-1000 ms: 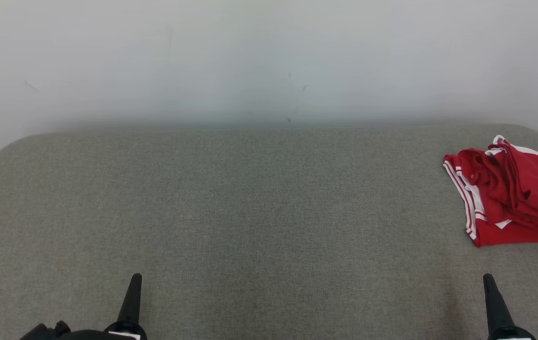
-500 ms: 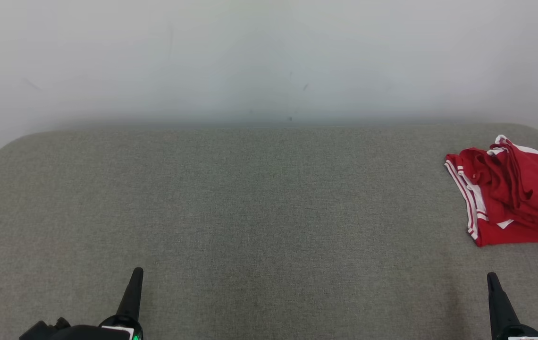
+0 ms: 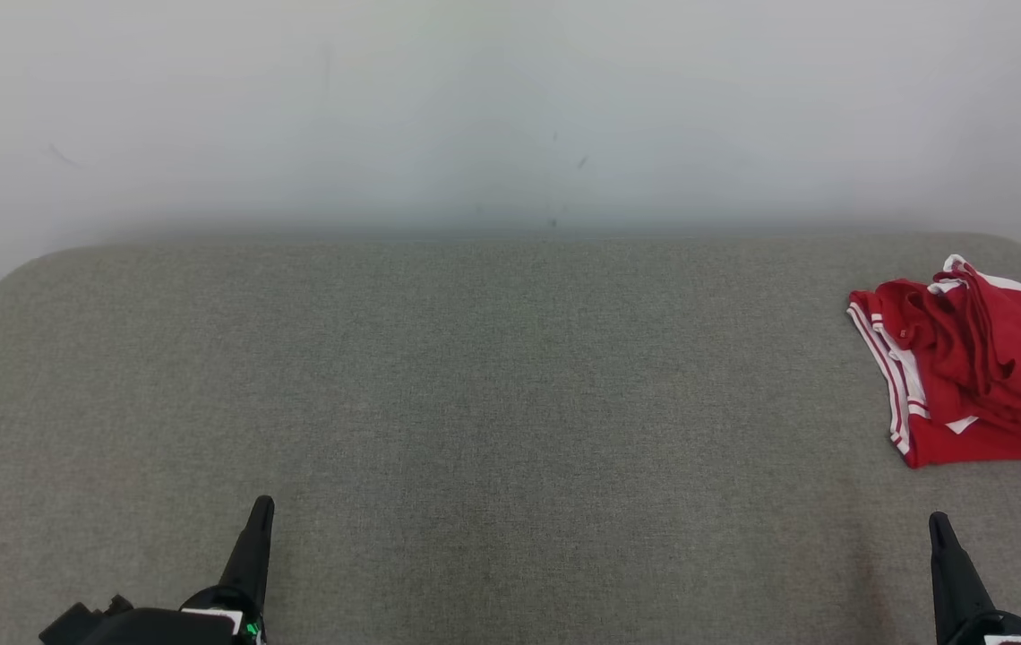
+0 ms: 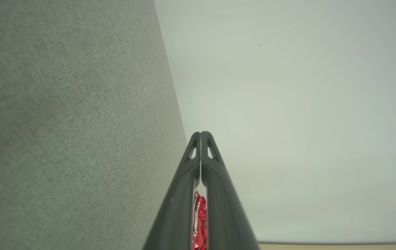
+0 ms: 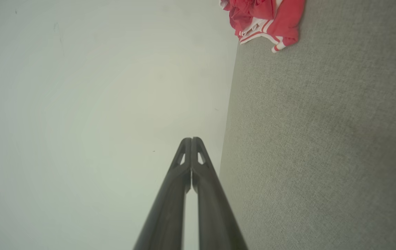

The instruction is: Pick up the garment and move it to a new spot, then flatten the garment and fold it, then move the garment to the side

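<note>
1. The left end effector [image 3: 263, 507] stands at the lower left of the head view, over the near part of the grey fabric surface [image 3: 510, 385]. It is clenched on nothing and points toward the far wall [image 3: 510, 107].
2. In the left wrist view its two dark fingers [image 4: 219, 194] meet at the tips. A sliver of red cloth shows far off through the narrow slot lower down between them.
3. The surface runs the full width of the head view, with rounded far corners, right up against the pale wall. The wall carries a few small dark marks [image 3: 580, 164].
4. The garment [image 3: 976, 367] is red with white striped trim. It lies crumpled in a heap at the far right of the surface, near the rounded far right corner. Its striped edge faces left, and its right side runs past the edge of the head view.
5. The right end effector [image 3: 937, 521] stands at the lower right of the head view, clenched and empty. The garment lies ahead of it, farther back on the surface and well apart from its tip.
</note>
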{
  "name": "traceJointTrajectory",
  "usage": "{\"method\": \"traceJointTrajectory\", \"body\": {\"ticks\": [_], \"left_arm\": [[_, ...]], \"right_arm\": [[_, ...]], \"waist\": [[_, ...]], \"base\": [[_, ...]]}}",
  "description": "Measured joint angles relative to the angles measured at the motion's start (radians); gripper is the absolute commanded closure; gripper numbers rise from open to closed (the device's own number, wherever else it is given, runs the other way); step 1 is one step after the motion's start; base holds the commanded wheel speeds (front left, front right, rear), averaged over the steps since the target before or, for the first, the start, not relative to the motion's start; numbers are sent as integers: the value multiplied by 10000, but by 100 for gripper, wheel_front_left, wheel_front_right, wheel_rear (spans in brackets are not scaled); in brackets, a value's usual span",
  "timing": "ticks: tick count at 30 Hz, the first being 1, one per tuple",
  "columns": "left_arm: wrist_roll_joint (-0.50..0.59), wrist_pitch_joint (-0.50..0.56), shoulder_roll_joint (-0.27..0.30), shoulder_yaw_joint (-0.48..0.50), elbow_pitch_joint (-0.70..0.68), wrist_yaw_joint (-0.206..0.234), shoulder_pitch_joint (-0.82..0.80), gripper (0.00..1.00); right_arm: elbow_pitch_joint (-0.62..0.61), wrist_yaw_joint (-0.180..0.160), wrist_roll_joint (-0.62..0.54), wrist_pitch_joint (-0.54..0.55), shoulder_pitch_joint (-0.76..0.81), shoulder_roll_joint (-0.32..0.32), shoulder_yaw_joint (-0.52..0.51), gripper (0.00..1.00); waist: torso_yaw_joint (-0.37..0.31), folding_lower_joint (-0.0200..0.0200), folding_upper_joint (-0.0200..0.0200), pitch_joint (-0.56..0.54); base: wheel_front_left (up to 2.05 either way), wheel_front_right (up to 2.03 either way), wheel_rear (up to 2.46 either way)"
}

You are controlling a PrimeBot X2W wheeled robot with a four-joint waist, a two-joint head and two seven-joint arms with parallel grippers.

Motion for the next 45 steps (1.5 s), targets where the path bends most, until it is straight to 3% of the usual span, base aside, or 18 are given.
{"method": "traceJointTrajectory", "body": {"ticks": [13,45], "left_arm": [[-836,205,2,35,40,-88,-98,100],[-832,211,-6,71,46,-92,-100,100]], "right_arm": [[-77,0,823,157,0,-52,-59,100],[-81,0,849,153,0,-73,-52,100]], "waist": [[26,-2,0,33],[26,-1,-1,33]], "base": [[0,0,0],[0,0,0]]}}
